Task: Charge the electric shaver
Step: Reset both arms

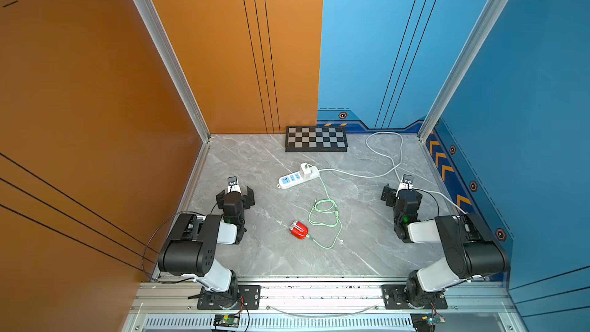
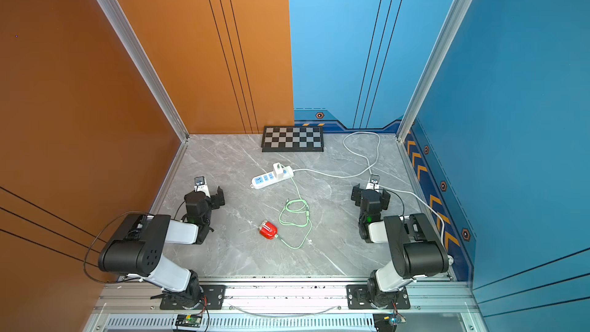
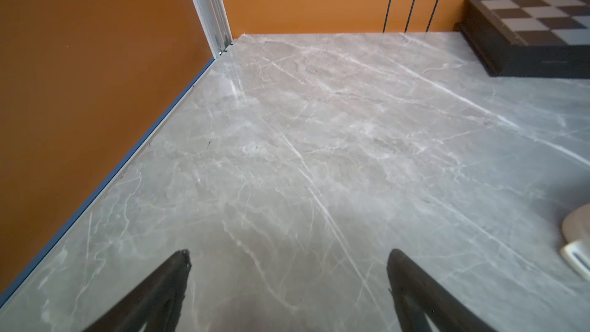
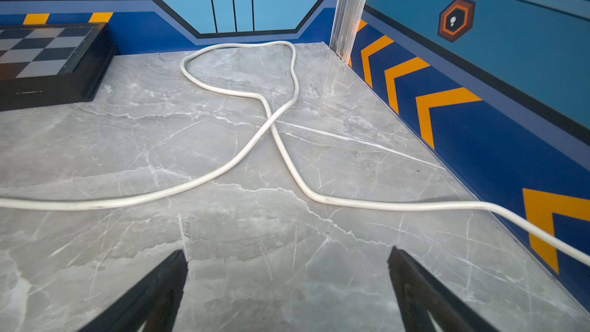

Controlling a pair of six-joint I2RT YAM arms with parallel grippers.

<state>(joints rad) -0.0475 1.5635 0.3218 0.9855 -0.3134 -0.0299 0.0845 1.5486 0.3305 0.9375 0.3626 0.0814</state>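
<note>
The electric shaver (image 1: pixel 298 230) lies on its side on the grey marble desk (image 1: pixel 255 161), around the middle and towards the front edge, between the two arms and well apart from both. Its silver heads point towards the left arm's side. A thin green cable (image 1: pixel 332 241) meets the red body at the opposite end; whether the plug is fully seated is too small to tell. From there the cable curls into a loose loop just beside the shaver, then runs back to the white charger block (image 1: pixel 306 170), which stands in the white-and-blue power strip (image 1: pixel 292 180) farther back on the desk. A thick white cord (image 1: pixel 383 154) leaves the strip, loops near the far corner, crosses itself and trails along the blue wall. A chessboard (image 1: pixel 316 138) sits against the back wall. The left pincer (image 3: pixel 289 257) hovers over bare marble with its fingers spread wide and nothing between them; its wrist view shows only desk, the orange wall, a corner of the chessboard and the end of the power strip. The right pincer (image 4: pixel 287 255) is likewise spread wide and pinching nothing, poised above the desk with the white cord's crossed loop lying ahead of it. Neither pincer touches the shaver, the cable or the strip.
</note>
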